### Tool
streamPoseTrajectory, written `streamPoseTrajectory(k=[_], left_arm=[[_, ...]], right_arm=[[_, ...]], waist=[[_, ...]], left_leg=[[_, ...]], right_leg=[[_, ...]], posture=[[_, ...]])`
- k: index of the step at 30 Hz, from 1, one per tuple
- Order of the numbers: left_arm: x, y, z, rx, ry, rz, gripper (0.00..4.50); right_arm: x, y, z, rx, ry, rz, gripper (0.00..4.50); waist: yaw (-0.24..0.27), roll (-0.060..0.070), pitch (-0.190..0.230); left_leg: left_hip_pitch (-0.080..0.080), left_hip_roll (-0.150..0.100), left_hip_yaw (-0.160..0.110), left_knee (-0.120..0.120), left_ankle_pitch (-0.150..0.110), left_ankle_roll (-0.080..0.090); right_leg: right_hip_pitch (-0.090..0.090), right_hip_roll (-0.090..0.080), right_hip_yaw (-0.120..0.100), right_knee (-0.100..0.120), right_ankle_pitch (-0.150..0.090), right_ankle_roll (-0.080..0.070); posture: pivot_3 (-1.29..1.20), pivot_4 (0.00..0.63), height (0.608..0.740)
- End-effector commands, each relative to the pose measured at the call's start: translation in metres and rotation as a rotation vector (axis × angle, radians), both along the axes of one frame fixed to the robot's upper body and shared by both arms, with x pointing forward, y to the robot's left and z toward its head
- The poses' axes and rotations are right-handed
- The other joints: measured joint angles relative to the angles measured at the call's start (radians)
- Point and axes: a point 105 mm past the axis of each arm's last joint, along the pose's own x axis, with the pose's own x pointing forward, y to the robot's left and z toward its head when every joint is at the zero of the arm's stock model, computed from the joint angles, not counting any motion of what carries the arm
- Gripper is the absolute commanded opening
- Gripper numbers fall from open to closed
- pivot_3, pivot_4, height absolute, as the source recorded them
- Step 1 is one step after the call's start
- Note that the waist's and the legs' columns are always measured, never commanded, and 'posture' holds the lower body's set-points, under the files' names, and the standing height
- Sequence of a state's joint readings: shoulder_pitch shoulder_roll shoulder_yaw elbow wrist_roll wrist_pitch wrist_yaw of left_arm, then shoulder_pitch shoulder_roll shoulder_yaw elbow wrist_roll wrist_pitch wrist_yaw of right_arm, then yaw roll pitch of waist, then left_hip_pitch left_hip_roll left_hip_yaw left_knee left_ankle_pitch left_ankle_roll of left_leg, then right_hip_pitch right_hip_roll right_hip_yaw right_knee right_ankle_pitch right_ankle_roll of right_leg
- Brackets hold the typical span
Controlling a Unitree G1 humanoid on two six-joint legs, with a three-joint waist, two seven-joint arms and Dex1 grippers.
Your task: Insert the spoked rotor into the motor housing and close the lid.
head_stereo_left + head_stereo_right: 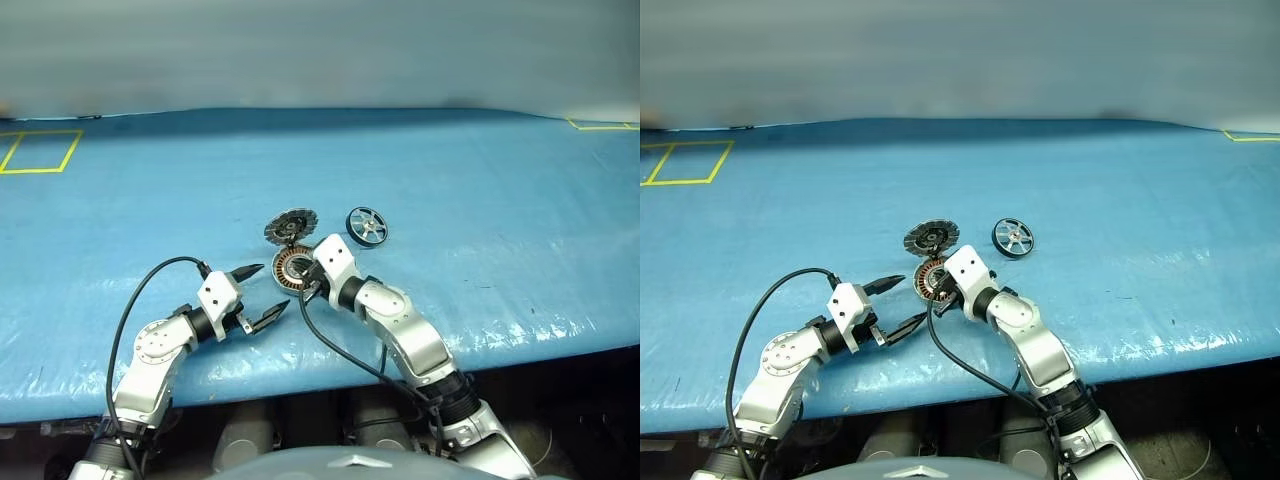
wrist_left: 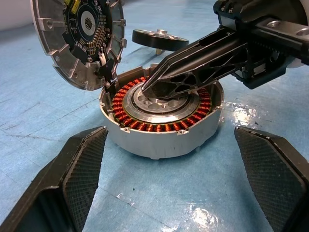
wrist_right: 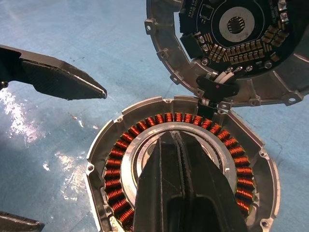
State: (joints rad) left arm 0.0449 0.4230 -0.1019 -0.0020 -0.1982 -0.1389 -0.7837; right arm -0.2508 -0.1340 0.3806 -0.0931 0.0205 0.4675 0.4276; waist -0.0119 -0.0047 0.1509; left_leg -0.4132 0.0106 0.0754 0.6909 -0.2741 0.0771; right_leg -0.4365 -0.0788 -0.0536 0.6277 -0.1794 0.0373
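From the head camera, the motor housing (image 1: 293, 268) sits on the blue table cover (image 1: 480, 200) near the front edge, with its lid (image 1: 289, 227) swung open and standing up behind it. The spoked rotor (image 1: 367, 225) lies on the cover apart from the housing, off to the right and a little farther back. The right gripper (image 1: 300, 283) reaches over the housing from the right. The left gripper (image 1: 262, 292) hovers just left of the housing, its two fingers spread wide and empty.

In the left wrist view, the housing (image 2: 164, 130) shows its ring of copper windings around a silver centre. The right gripper (image 2: 147, 89) has its fingers pressed together, tips down on the silver centre, holding nothing. The rotor (image 2: 159, 37) rests behind the housing, beside the raised lid (image 2: 79, 41).

In the right wrist view, the closed fingers (image 3: 166, 179) lie over the housing's (image 3: 120, 145) centre. The lid (image 3: 231, 48) stands hinged at the far rim, its circuit board face showing. One left fingertip (image 3: 63, 79) points in from the side, clear of the housing.
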Motion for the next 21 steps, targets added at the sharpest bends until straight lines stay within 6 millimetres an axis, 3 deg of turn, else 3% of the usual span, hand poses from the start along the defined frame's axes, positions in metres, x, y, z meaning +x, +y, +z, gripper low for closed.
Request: streamPoseTrajectory(k=[1, 21], left_arm=[[0.001, -0.001, 0.009, -0.004, -0.045, 0.001, 4.5], [0.001, -0.002, 0.008, -0.007, -0.042, 0.003, 4.5]], right_arm=[[-0.004, -0.005, -0.016, -0.097, 0.026, 0.001, 0.02], [-0.008, -0.01, -0.039, -0.262, 0.061, -0.005, 0.02]], waist=[[0.001, 0.0, 0.0], [0.0, 0.001, -0.006]], left_leg=[[0.0, 0.0, 0.0, 0.0, 0.0, 0.0], [0.003, 0.0, -0.001, 0.0, 0.0, 0.0]], right_leg=[[0.0, 0.0, 0.0, 0.0, 0.0, 0.0], [0.003, -0.001, -0.001, 0.0, -0.001, 0.001]], posture=[[0.0, 0.15, 0.74], [0.0, 0.15, 0.74]])
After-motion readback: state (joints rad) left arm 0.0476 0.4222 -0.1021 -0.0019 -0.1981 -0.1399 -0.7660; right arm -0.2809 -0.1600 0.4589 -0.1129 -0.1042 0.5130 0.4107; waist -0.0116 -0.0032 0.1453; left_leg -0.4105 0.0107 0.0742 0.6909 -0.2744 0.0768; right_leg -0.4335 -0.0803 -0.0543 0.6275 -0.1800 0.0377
